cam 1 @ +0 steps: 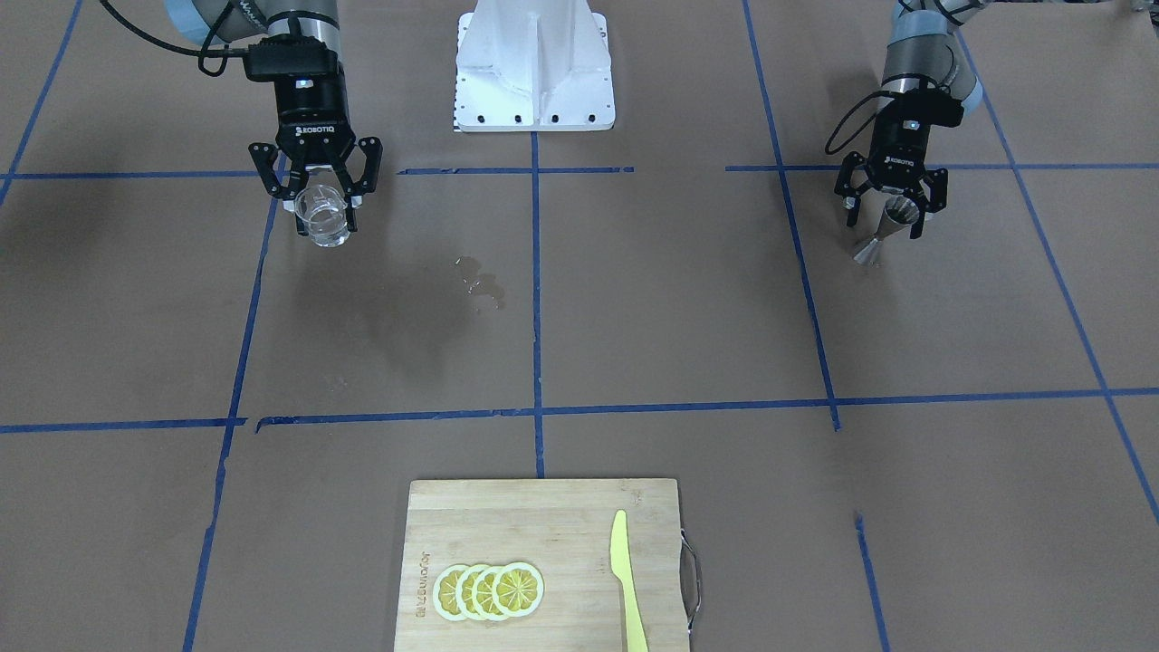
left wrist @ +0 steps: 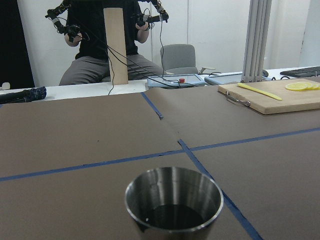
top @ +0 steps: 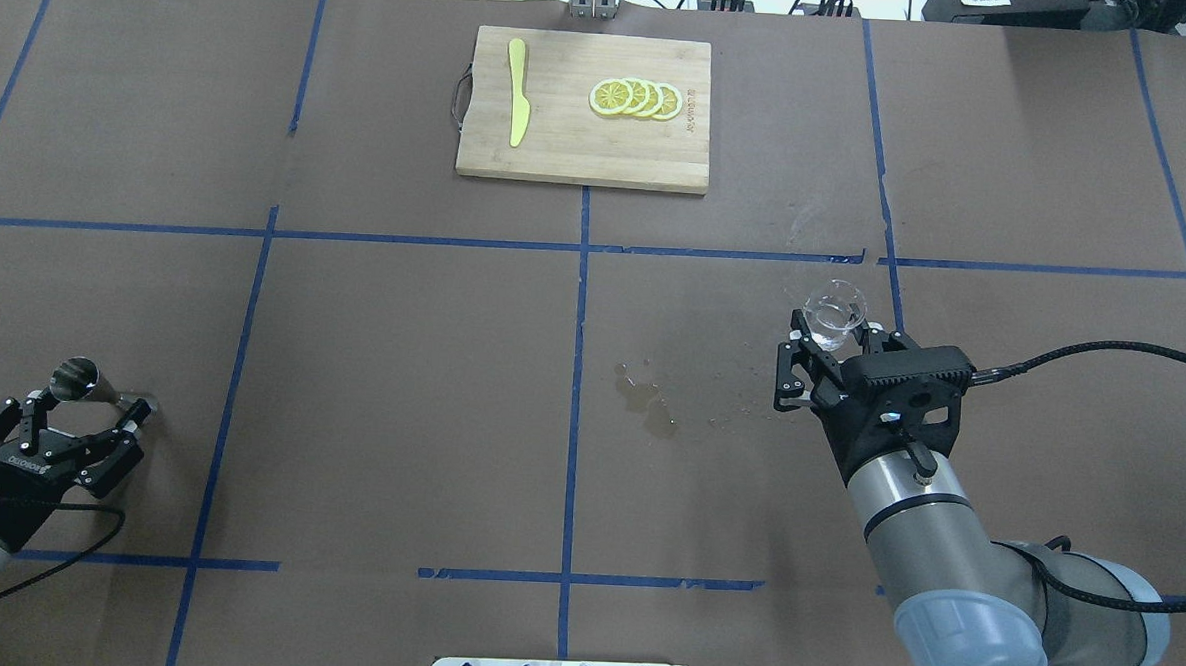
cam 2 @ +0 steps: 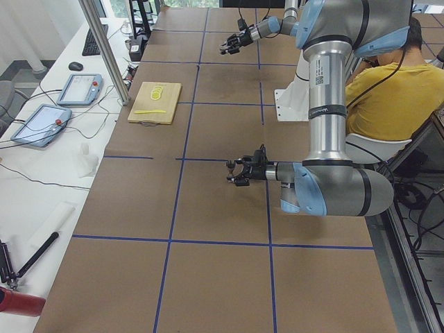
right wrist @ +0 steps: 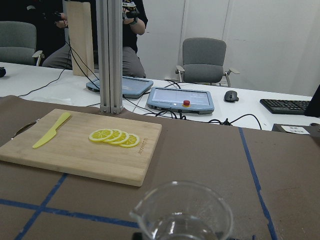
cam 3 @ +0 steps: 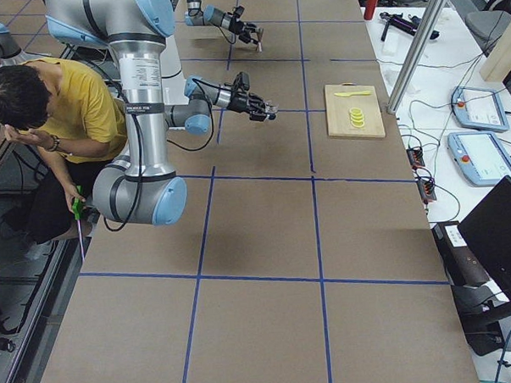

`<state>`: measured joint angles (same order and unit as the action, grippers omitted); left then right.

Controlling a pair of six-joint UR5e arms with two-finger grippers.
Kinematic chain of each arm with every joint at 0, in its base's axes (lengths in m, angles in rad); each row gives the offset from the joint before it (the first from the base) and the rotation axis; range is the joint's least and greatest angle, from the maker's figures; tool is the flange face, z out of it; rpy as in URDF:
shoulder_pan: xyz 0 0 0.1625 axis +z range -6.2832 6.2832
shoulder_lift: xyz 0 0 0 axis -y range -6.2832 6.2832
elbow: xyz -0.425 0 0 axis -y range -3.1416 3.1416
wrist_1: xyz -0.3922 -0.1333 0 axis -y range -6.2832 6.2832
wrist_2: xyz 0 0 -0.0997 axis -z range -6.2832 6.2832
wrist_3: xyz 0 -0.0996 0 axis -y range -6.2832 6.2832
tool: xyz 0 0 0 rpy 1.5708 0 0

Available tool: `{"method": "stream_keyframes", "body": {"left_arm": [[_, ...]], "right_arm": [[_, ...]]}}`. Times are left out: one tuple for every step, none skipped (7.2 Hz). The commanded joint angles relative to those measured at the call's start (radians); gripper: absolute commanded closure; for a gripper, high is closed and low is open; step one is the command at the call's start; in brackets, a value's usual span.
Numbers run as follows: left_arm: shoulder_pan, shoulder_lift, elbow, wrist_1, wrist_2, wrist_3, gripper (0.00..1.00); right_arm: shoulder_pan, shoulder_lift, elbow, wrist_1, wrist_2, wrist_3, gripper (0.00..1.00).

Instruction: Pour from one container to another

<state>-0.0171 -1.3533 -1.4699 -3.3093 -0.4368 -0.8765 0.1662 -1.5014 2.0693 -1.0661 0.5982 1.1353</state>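
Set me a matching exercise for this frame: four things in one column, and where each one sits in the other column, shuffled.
Things:
1. glass cup
2. jigger
3. knife
4. puddle

Places:
A. on the table, at the open jaws of the left gripper
B. on the brown paper, between the two arms
C. in the jaws of the right gripper
D. lying on the cutting board

Pairs: 1-C, 2-A, 3-D, 4-B

Clear glass cup [cam 1: 324, 217], silver jigger [cam 1: 883, 231] — brown table [cam 1: 688, 308] gridded in blue tape [cam 1: 536, 344].
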Motion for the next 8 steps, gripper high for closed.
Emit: {"method": "stream_keyframes", "body": {"left_arm": [[0.023,0.008,-0.001,-0.003,0.016,0.001,0.00],[0.055,0.022,-0.001,-0.004,0.027,0.001,0.00],[0.083,0.037,-0.001,-0.004,0.038,0.002,0.00],[0.098,0.072,-0.001,-0.007,0.047,0.004,0.00],[0.118,0.080,0.000,-0.016,0.049,0.004,0.00],[0.149,0.098,0.002,-0.036,0.053,0.002,0.00],[0.184,0.138,0.005,-0.080,0.081,0.002,0.00],[0.195,0.175,0.008,-0.088,0.087,-0.004,0.00]], "right_arm": [[-0.001,0.000,0.008,0.000,0.000,0.000,1.00],[-0.001,0.001,0.009,0.000,0.000,0.000,1.00],[-0.001,0.001,0.011,0.000,0.000,0.000,1.00],[-0.001,0.001,0.011,-0.002,0.000,0.000,1.00],[-0.002,0.001,0.011,-0.002,0.000,0.000,1.00],[-0.001,0.010,0.011,-0.002,0.000,0.000,1.00],[-0.001,0.010,0.011,-0.002,0.000,0.000,1.00],[-0.001,0.010,0.011,-0.002,0.002,0.000,1.00]]}}
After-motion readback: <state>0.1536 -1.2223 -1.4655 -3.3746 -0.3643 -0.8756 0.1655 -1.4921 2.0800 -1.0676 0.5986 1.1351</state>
